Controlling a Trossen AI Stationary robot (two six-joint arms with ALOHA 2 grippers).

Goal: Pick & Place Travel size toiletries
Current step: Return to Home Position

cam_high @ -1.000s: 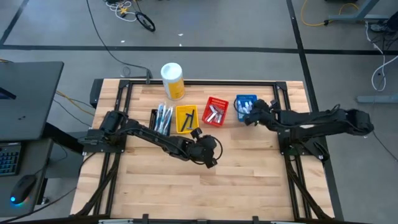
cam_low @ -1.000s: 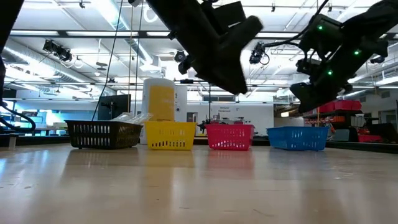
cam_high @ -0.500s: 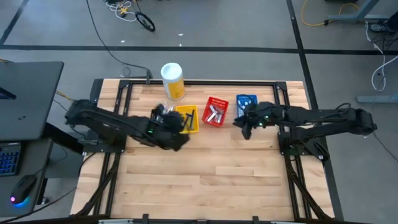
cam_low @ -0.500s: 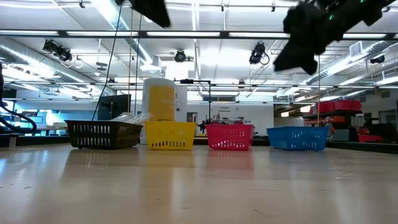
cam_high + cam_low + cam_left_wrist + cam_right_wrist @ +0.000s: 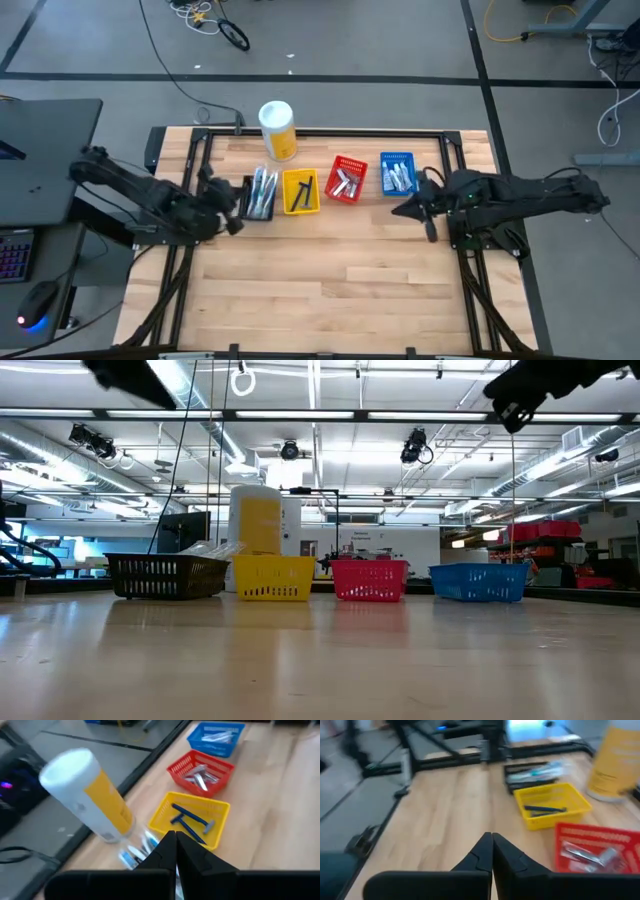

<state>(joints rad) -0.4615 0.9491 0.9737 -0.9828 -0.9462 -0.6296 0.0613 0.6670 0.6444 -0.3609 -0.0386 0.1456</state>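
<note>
Four small baskets stand in a row at the table's far side. The black basket [image 5: 258, 193] holds toothbrushes, the yellow basket [image 5: 300, 191] dark blue razors [image 5: 192, 822], the red basket [image 5: 346, 181] silver tubes [image 5: 199, 776] and the blue basket [image 5: 397, 174] white tubes. My left gripper [image 5: 232, 197] hangs in the air left of the black basket, shut and empty; its fingertips [image 5: 175, 840] meet. My right gripper [image 5: 400, 211] hangs near the blue basket's near side, shut and empty, fingertips [image 5: 491, 840] together.
A tall yellow canister with a white lid [image 5: 277, 129] stands behind the black and yellow baskets. Bare wooden table [image 5: 330, 280] fills the near half. In the low view both arms show only at the top, high above the baskets [image 5: 370, 580].
My left gripper has swung from the table's middle toward its left edge, rising, and now hangs beside the black basket. My right gripper has drawn back from over the blue basket toward the near side, also rising. The baskets and their contents have not moved.
</note>
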